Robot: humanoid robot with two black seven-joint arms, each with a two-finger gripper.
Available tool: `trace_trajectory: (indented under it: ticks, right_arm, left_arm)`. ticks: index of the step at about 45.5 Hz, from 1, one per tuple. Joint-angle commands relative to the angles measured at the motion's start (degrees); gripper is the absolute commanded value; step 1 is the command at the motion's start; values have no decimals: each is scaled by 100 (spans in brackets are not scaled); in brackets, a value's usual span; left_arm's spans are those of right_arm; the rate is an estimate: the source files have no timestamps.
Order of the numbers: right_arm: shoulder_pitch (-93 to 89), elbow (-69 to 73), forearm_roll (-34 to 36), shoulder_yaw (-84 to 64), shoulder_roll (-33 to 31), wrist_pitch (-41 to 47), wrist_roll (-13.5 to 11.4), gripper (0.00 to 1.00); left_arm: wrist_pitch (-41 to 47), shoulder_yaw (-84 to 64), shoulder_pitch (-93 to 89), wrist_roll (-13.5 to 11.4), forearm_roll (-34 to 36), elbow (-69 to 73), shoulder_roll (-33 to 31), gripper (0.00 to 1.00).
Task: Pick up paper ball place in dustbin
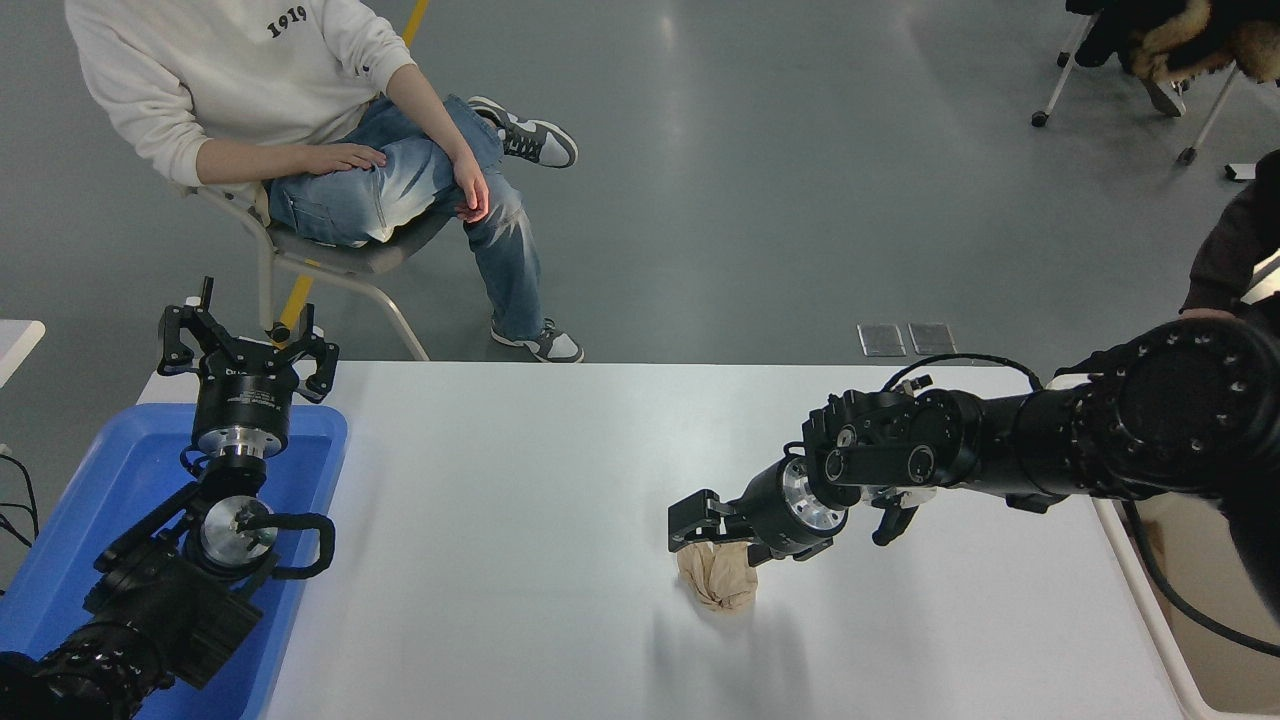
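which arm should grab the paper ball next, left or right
Right. The right hand is already down over the paper ball, open. The left hand is parked far off over the blue tray.

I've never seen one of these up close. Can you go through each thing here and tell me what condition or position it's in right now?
paper ball: crumpled, lying on the table, not lifted.
right gripper: open, lowered onto the ball's far top edge.
left gripper: open, parked over the blue tray's far edge.
blue tray: at the table's left end, partly covered by the left arm.
dustbin: at the table's right end, mostly hidden behind the right arm.
table: white, carrying the ball.
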Motion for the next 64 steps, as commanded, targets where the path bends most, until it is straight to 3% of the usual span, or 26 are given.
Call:
trace_trajectory:
  ticks: [1, 4, 12, 20, 25, 36, 45, 57, 64]
  right_arm:
    - [-355, -152, -217, 57, 1, -295, 2, 100]
    - [-355, -196, -217, 57, 1, -295, 2, 93]
    - [-390, -214, -331, 57, 1, -312, -6, 50]
    - [-426, -214, -428, 84, 1, -462, -24, 36]
    - [-443, -231, -428, 84, 1, -453, -50, 0]
    - [170, -21, -340, 22, 1, 372, -6, 0]
    - [1954, 1410, -296, -355, 1, 838, -6, 0]
    - [4600, 3275, -173, -619, -1387, 1295, -24, 0]
    - [5945, 3609, -147, -734, -1651, 1875, -42, 0]
  left_arm:
    - [1, 0, 0, -1, 0, 3, 0, 99]
    - [1, 0, 0, -1, 0, 4, 0, 99]
    - [1, 0, 0, -1, 0, 4, 0, 99]
    - [1, 0, 0, -1, 0, 4, 0, 99]
    - [1, 0, 0, -1, 0, -5, 0, 99]
    - [1, 0, 0, -1, 0, -5, 0, 99]
    - [1, 0, 0, -1, 0, -5, 0, 99]
    - [1, 0, 0, -1, 0, 3, 0, 99]
    - [1, 0, 0, -1, 0, 3, 0, 99]
